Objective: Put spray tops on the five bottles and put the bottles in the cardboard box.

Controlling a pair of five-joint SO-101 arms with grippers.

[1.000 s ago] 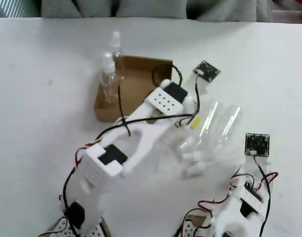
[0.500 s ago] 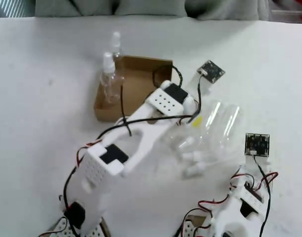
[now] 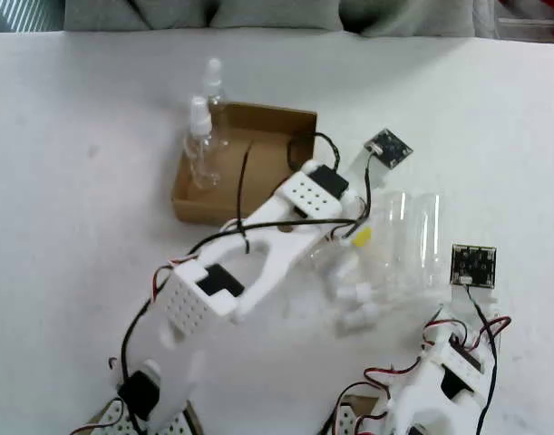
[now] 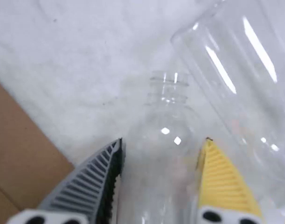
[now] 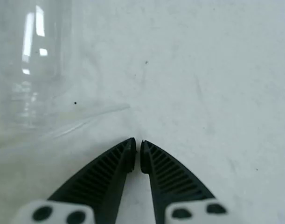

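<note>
capped bottles [image 3: 200, 145]: high view – two, both already topped, upright at the left end of the cardboard box [image 3: 272, 110]. front one is inside; back one is at the far-left corner, can't tell if inside or just behind.
loose bottles [image 3: 413, 237]: high view – clear, on their sides on the table [image 3: 86, 272], right of the box, side by side.
spray tops [image 3: 354, 293]: high view – white, abt three, at the near ends of the loose bottles. can't tell if they sit on necks or lie free.
left arm [image 3: 258, 240]: high view – stretches from the near-left edge past the box's near-right corner. its yellow finger [image 3: 360, 236] is at the left side of the loose bottles.
right arm [image 3: 440, 381]: high view – folded at the near-right edge, well apart from the box.
left gripper [image 4: 163, 141]: left wrist view – jaws at mid width, grey finger [image 4: 93, 186] and yellow finger against opposite sides of the capless bottle [image 4: 168, 109], holding it.
capless bottle: left wrist view – clear, open threaded neck pointing away from the claw, table beneath.
second bottle [image 4: 235, 56]: left wrist view – clear, just beside the capless one on the yellow finger's side. brown box surface shows on the grey finger's side.
right gripper [image 5: 136, 147]: right wrist view – black jaws nearly together, thin slit, nothing between, tips over bare table.
bottle wall [image 5: 30, 56]: right wrist view – clear, ahead and to one side, apart from the tips.
</note>
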